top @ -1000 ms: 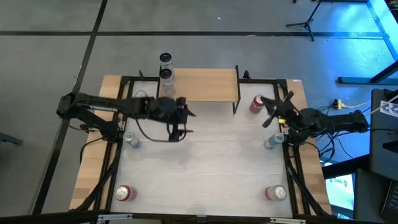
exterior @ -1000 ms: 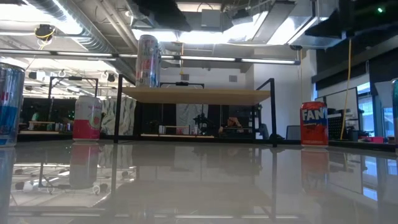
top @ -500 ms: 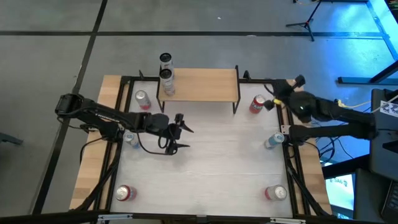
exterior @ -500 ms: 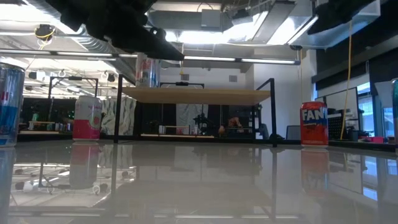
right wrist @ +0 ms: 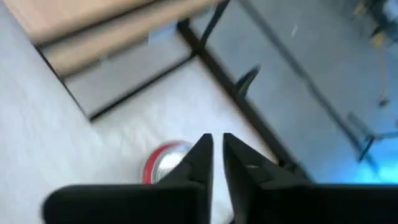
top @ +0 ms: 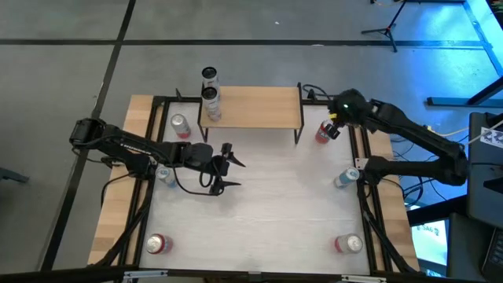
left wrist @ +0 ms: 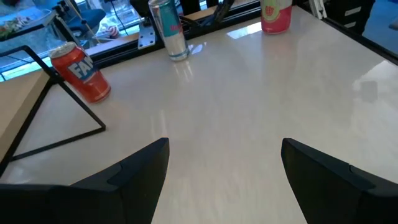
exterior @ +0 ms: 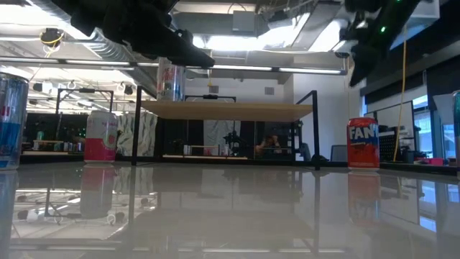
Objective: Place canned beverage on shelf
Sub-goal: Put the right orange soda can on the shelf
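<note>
I have the right gripper (top: pixel 333 128) above the red can (top: pixel 323 133), which stands on the counter (top: pixel 275 204) just beside the shelf's (top: pixel 255 108) right legs. From the wrist its fingers (right wrist: pixel 200 155) are nearly together with a thin gap, holding nothing. My left gripper (top: pixel 229 165) hangs over the counter in front of the shelf, fingers spread and empty. Two silver cans stand on the shelf's left end. Other cans sit along both counter edges.
</note>
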Robot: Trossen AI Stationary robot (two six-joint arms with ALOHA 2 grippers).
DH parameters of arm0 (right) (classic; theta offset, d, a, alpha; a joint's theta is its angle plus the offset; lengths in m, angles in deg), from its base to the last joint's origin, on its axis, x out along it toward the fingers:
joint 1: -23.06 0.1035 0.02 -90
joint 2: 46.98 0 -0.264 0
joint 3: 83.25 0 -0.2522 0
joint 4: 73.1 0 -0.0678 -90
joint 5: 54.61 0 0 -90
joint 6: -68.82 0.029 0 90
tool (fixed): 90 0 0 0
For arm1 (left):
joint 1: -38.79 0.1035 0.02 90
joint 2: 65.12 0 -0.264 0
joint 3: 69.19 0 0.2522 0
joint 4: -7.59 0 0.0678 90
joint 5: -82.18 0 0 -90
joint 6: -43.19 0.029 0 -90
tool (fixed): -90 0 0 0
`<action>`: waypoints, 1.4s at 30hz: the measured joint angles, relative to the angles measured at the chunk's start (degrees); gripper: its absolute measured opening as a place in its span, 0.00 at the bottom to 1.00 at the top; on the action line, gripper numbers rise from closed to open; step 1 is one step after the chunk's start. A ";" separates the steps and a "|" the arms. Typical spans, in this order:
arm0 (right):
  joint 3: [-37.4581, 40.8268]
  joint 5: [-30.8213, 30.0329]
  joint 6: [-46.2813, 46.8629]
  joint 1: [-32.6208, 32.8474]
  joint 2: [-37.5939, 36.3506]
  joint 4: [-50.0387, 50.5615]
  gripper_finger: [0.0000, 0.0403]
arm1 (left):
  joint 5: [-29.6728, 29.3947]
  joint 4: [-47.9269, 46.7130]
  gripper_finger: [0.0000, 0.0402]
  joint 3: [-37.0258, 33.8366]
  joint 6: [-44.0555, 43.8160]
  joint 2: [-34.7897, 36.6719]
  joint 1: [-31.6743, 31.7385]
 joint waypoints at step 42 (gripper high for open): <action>-5.27 12.48 -2.02 -7.83 13.00 12.82 0.89 | -0.02 -1.45 0.75 -0.04 -0.48 -0.04 0.00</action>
